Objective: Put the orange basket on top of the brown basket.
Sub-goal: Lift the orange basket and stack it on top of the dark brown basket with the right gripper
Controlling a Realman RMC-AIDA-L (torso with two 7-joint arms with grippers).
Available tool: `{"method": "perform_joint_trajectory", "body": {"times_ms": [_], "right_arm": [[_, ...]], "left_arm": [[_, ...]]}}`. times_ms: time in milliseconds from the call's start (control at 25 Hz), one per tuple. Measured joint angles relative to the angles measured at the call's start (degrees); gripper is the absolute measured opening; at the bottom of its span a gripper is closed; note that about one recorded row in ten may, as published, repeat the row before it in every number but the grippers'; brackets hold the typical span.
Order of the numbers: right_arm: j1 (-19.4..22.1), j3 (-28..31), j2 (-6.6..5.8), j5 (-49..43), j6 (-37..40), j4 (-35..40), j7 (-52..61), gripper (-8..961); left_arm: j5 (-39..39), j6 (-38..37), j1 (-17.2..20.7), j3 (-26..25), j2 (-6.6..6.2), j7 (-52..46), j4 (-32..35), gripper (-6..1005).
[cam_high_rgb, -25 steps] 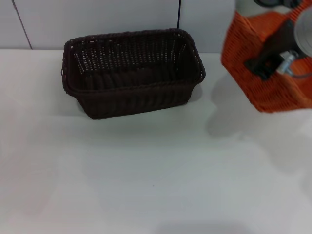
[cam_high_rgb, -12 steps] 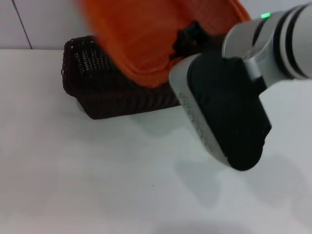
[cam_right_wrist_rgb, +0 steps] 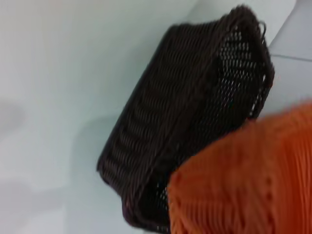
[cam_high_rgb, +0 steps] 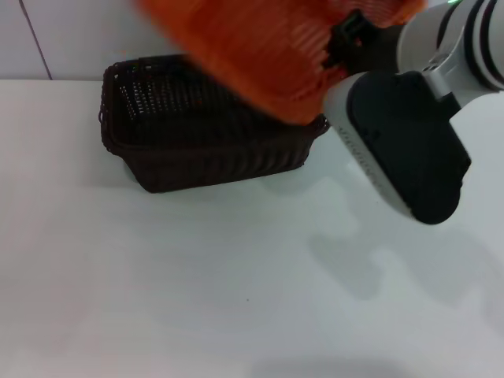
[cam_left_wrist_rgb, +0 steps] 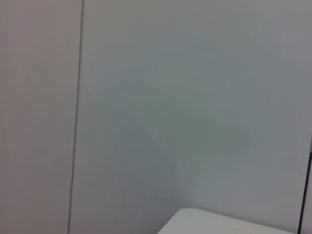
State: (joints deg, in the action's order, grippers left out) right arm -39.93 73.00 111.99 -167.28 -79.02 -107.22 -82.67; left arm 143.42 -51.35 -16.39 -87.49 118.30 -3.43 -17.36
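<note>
Two baskets are showing: one orange basket (cam_high_rgb: 252, 47) is hanging tilted over the right end of one brown basket (cam_high_rgb: 197, 150) sitting on the white table (cam_high_rgb: 197, 299), the right gripper (cam_high_rgb: 346, 35) clamping its rim.

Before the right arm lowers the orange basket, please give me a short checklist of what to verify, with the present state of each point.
1. The right gripper has the orange basket: ok, the basket is in the air, carried at its rim.
2. The orange basket is over the brown basket: partly ok; it covers the right part only, the left part is still uncovered.
3. The orange basket is level: not ok, it is tilted.
4. The brown basket stands upright on the white table, opening up: ok.
5. The brown basket has nothing inside: cannot tell, the right part is hidden.
6. The left gripper is out of the way: cannot tell; no view shows it.
</note>
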Motion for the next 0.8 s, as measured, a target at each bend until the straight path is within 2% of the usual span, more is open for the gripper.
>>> {"method": "perform_joint_trajectory", "body": {"times_ms": [40,200,280,400,640,800], "right_arm": [[0.2,0.4,-0.60,0.0,1.4,0.8,-1.3,207],[0.5,1.1,-0.79,-0.1,3.1,1.9,-4.0,208],[0.5,1.3,-1.37,-0.1,4.8,3.0,-6.0,208],[0.7,1.4,-1.62,-0.1,6.4,3.9,-8.3,207],[2.3,3.1,-1.14,-0.1,8.2,5.8,-14.8,206],[3.4,4.6,-0.39,-0.1,9.6,6.3,-18.4,206]], "left_arm": [[-0.1,0.3,0.3,0.0,0.04,-0.9,0.2,756],[-0.1,1.1,0.5,0.0,0.07,-2.1,0.2,756],[-0.2,1.5,0.5,0.0,0.07,-2.4,0.3,756],[-0.3,2.5,0.5,-0.2,0.07,-2.4,0.3,756],[-0.3,4.1,0.5,-0.4,0.17,-2.4,0.4,756],[-0.3,4.8,0.5,-0.4,0.18,-2.5,0.4,756]]}}
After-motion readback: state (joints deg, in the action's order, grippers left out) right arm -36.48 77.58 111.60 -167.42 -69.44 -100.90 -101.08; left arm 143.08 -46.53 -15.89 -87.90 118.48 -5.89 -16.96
